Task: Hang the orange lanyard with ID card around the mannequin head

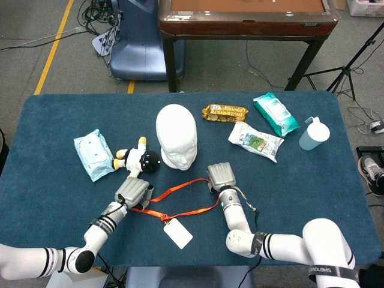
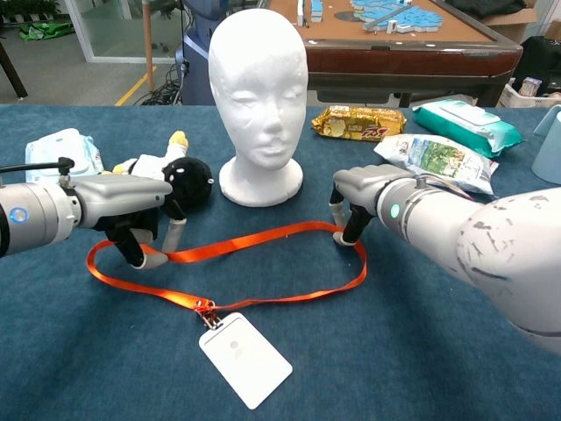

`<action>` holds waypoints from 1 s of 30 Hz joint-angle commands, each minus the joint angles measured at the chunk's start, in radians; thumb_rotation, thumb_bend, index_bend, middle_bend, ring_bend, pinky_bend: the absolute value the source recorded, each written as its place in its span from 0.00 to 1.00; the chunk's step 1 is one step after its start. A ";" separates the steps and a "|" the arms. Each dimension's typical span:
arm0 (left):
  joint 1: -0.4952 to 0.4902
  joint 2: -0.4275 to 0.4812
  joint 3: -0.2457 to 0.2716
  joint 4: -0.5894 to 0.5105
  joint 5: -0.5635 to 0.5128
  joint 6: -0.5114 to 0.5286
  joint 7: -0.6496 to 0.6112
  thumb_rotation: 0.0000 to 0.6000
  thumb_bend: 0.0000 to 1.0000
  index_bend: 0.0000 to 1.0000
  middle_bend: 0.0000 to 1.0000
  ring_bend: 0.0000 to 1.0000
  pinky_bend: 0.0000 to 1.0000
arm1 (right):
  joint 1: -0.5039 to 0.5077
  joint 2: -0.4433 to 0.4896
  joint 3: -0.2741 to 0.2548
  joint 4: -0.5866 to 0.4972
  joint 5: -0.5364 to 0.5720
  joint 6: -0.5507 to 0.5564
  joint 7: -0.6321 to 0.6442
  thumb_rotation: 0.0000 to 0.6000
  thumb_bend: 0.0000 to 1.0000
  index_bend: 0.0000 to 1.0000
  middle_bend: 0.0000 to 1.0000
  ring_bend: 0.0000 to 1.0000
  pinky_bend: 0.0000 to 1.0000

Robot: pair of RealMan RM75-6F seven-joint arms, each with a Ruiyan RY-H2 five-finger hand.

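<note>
The orange lanyard (image 2: 263, 233) lies in a loop on the blue table in front of the white mannequin head (image 2: 260, 88), which stands upright. Its white ID card (image 2: 245, 360) lies flat at the near end, also seen as the card (image 1: 178, 233) in the head view. My left hand (image 2: 131, 215) is over the loop's left end, fingers curled down and pinching the strap. My right hand (image 2: 359, 197) is at the loop's right end, with its fingertips closed on the strap there. In the head view the left hand (image 1: 133, 191) and right hand (image 1: 221, 176) flank the lanyard (image 1: 191, 211) below the head (image 1: 176, 137).
A plush toy (image 2: 171, 175) lies just behind my left hand, with a wipes pack (image 1: 93, 155) further left. Behind my right hand are a gold snack bag (image 2: 359, 123), a printed pouch (image 2: 434, 156), a teal wipes pack (image 2: 465, 123) and a blue cup (image 1: 313, 135).
</note>
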 commanded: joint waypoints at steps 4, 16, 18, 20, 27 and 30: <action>0.006 0.005 -0.007 -0.010 0.014 0.004 -0.017 1.00 0.37 0.59 1.00 1.00 0.99 | -0.005 0.014 0.000 -0.016 -0.013 -0.003 0.011 1.00 0.42 0.61 0.93 0.97 1.00; 0.046 0.126 -0.083 -0.163 0.126 0.033 -0.176 1.00 0.37 0.59 1.00 1.00 0.99 | -0.084 0.235 -0.053 -0.298 -0.208 0.017 0.113 1.00 0.43 0.62 0.93 0.97 1.00; 0.052 0.160 -0.102 -0.200 0.149 0.039 -0.203 1.00 0.37 0.59 1.00 1.00 0.99 | -0.103 0.293 -0.060 -0.371 -0.266 0.024 0.147 1.00 0.43 0.62 0.93 0.97 1.00; 0.057 0.187 -0.117 -0.231 0.167 0.044 -0.227 1.00 0.37 0.59 1.00 1.00 0.99 | -0.121 0.343 -0.064 -0.429 -0.318 0.033 0.177 1.00 0.43 0.62 0.93 0.97 1.00; 0.062 0.274 -0.170 -0.316 0.207 0.053 -0.291 1.00 0.37 0.59 1.00 1.00 0.99 | -0.186 0.514 -0.058 -0.598 -0.500 0.087 0.294 1.00 0.43 0.63 0.94 0.97 1.00; 0.053 0.307 -0.198 -0.334 0.199 0.055 -0.296 1.00 0.37 0.58 1.00 1.00 0.99 | -0.200 0.573 -0.044 -0.641 -0.542 0.100 0.323 1.00 0.43 0.63 0.94 0.97 1.00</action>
